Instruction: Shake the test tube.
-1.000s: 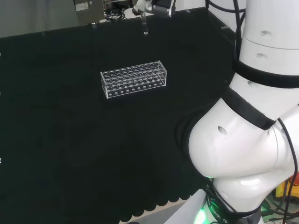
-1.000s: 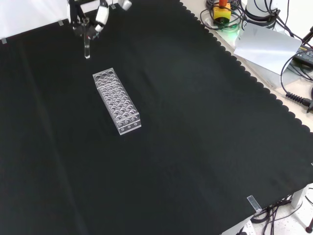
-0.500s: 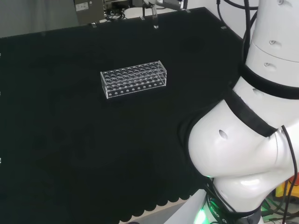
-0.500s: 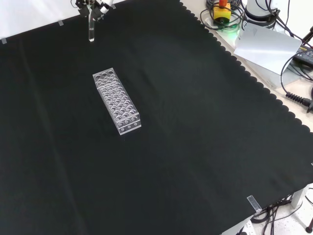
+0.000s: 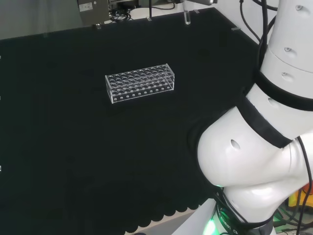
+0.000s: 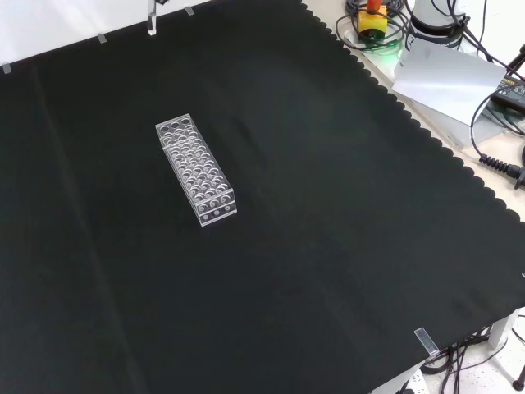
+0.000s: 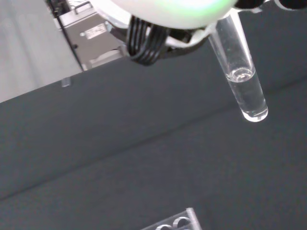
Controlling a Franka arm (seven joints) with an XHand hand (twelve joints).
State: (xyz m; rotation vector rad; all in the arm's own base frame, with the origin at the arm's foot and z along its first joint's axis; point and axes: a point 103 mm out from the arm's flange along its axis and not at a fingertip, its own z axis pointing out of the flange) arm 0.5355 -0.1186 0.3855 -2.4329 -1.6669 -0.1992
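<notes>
Rising and swinging right in the head view, the clear glass test tube (image 7: 240,72) is hanging long-axis-down from the hand (image 7: 168,9), finger state cannot be told, far above the clear plastic rack (image 5: 140,82).

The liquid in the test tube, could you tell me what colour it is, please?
Clear and colourless, filling the rounded lower end of the test tube; the wrist view shows it best.

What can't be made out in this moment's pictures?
- The hand's grip: the wrist view cuts off the test tube's top behind a blurred white part.
- Head view: the tube is tiny at the top edge.
- Rack: whether any holes hold clear tubes is too fine to tell.
</notes>
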